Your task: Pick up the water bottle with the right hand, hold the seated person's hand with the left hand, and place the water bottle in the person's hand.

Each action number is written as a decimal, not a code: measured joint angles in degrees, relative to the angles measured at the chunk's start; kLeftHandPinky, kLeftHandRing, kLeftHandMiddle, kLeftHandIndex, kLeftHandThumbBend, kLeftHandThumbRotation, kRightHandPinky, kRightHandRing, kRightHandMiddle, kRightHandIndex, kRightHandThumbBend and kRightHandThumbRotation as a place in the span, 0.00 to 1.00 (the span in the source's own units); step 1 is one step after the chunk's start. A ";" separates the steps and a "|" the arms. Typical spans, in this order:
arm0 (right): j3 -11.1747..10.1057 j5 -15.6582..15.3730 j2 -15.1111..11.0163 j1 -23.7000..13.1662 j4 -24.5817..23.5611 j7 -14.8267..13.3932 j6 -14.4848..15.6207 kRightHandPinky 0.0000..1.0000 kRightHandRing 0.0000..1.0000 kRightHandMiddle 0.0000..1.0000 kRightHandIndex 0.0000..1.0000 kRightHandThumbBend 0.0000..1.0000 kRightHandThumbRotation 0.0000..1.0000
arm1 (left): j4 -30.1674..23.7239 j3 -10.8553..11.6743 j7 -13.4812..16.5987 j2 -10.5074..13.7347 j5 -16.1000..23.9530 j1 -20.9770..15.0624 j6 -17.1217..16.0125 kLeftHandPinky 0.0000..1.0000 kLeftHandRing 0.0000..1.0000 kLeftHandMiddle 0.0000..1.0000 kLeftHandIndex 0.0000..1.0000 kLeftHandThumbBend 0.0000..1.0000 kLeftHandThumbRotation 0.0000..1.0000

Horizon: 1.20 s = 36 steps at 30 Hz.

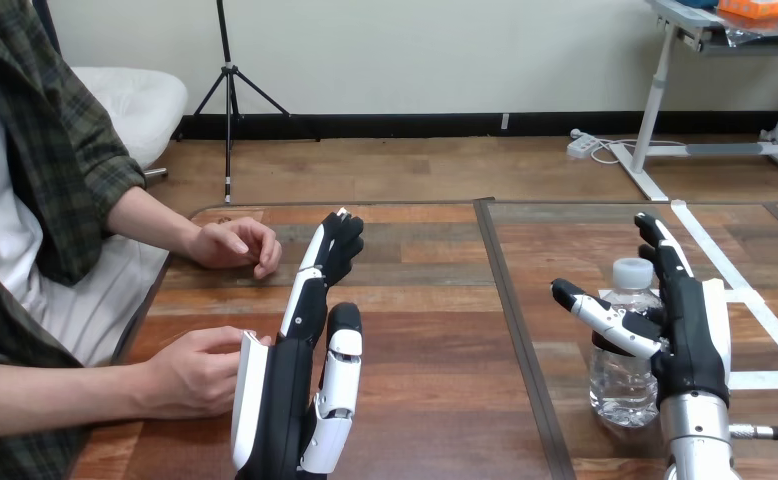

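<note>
A clear water bottle [622, 375] with a white cap stands upright on the table at the right. My right hand [687, 330] is beside it on its right, fingers straight and pointing away, thumb reaching across in front of the bottle's neck; the hand is open. My left hand [300, 380] stands edge-up at lower centre-left, fingers straight, open and holding nothing. The person's near hand [200, 370] rests on the table against the back of my left hand. The person's far hand [233, 245] lies loosely curled on the table, apart from my fingertips.
The wooden table [425, 330] has a dark seam [515, 330] running front to back between my hands. White tape lines [745, 290] mark the surface at the right, behind and beside the bottle. The person sits at the left edge.
</note>
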 measured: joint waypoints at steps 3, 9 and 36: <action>0.18 -0.07 -0.26 -0.16 0.17 -0.08 0.12 0.00 0.93 0.94 0.91 0.91 0.26 | 0.00 0.00 0.00 0.01 0.00 0.00 0.00 0.87 0.88 0.90 0.93 0.06 1.00; 0.43 -0.02 -0.58 -0.36 0.43 -0.05 0.27 0.00 0.93 0.94 0.92 0.90 0.25 | 0.00 0.01 -0.05 0.05 -0.04 0.00 0.00 0.87 0.89 0.91 0.93 0.06 1.00; 1.21 0.68 -1.00 -0.75 1.02 0.36 0.17 0.00 0.92 0.93 0.91 0.88 0.24 | 0.01 -0.01 -0.44 0.08 -0.45 -0.01 0.07 0.89 0.89 0.90 0.94 0.05 1.00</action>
